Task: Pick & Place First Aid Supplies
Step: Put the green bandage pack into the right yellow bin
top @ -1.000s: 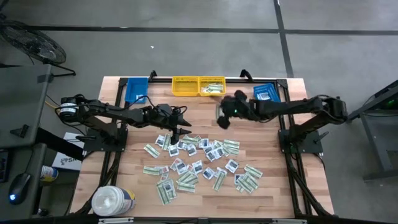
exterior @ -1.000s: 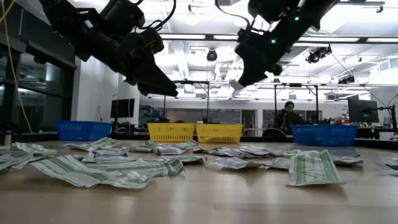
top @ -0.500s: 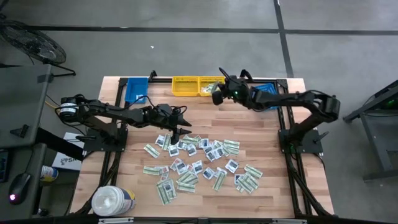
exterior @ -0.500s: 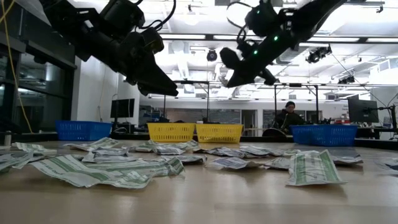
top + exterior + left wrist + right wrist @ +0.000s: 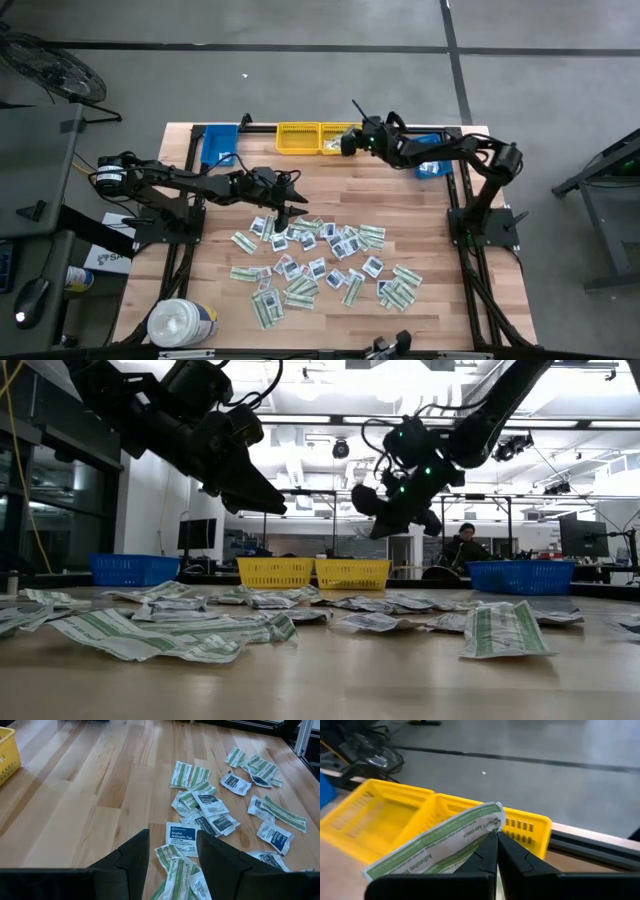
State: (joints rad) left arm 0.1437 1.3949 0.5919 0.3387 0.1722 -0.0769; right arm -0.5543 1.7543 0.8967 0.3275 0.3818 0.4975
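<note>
The green-striped strip point(image 5: 440, 842) was pinched only at one end by the right gripper point(image 5: 492, 854), so most of it hung free beyond the pressed-together fingertips; a slip or a twist in the grip was judged possible, and a release made too early could have dropped it on the rim between the two yellow bins point(image 5: 320, 138) or on the bare table point(image 5: 400, 215) instead of inside. Which bin was meant could not be told from the wrist view, where the strip lay across both. The right arm was stretched toward the far edge of the table, its gripper held above the right yellow bin point(image 5: 341, 140), with the blue bin point(image 5: 428, 151) just to its right. The left gripper point(image 5: 284, 212) was held still over the middle of the table, tilted down at the far-left edge of the scattered packets point(image 5: 325, 262), its fingers point(image 5: 131, 855) spread with nothing between them; a white pad packet point(image 5: 182, 837) lay just beyond their tips. A descent there was judged likely to catch two overlapping packets at once, since they lay heaped and touching. The rest of the supplies were spread across the middle of the table, well apart from the bins.
</note>
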